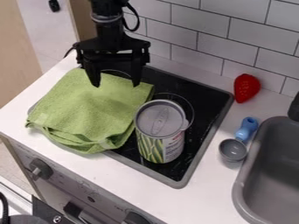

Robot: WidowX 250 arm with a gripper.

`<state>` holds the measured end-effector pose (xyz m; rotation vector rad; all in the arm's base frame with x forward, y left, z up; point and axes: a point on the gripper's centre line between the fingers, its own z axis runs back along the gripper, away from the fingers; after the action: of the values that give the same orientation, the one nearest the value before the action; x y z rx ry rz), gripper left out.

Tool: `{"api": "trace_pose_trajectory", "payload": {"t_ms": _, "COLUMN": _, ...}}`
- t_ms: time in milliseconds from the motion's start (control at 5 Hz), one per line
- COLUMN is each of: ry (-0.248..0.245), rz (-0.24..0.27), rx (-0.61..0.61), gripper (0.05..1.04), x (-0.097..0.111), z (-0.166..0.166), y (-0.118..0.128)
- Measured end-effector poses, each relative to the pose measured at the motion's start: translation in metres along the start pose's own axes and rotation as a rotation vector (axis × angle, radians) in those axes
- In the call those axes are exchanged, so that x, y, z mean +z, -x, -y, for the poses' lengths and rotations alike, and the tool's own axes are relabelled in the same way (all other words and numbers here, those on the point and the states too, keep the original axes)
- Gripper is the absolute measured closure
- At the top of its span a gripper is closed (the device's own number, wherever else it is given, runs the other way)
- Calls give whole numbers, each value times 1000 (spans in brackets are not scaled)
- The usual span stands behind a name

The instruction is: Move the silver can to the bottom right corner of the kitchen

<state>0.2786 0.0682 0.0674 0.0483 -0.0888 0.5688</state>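
Silver can [160, 131] stands apart from the gripper [116, 84], nearer the camera.

On the table [216, 192], one can [161, 138], one green towel [90, 107], one red strawberry [246, 87] and one blue-handled ladle [234, 149] are counted. One cooktop [204, 89] and one grey sink [244, 179] are listed. Two control knobs [39, 169] are recorded on the stove front [88, 188]. Of tools [116, 85], one is entered, by which two fingers [93, 72] are borne.
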Motion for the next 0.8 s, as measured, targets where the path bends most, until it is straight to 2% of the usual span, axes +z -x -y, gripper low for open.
{"api": "trace_pose_trajectory", "payload": {"t_ms": 400, "ry": -18, "rz": 57, "rx": 117, "gripper": 87, "x": 2, "z": 22, "y": 26}}
{"api": "trace_pose_trajectory", "payload": {"t_ms": 600, "ry": 4, "rz": 138, "rx": 190, "gripper": 87, "x": 3, "z": 32, "y": 42}}
{"api": "trace_pose_trajectory", "payload": {"t_ms": 800, "ry": -2, "rz": 166, "rx": 212, "gripper": 87, "x": 2, "z": 41, "y": 49}}
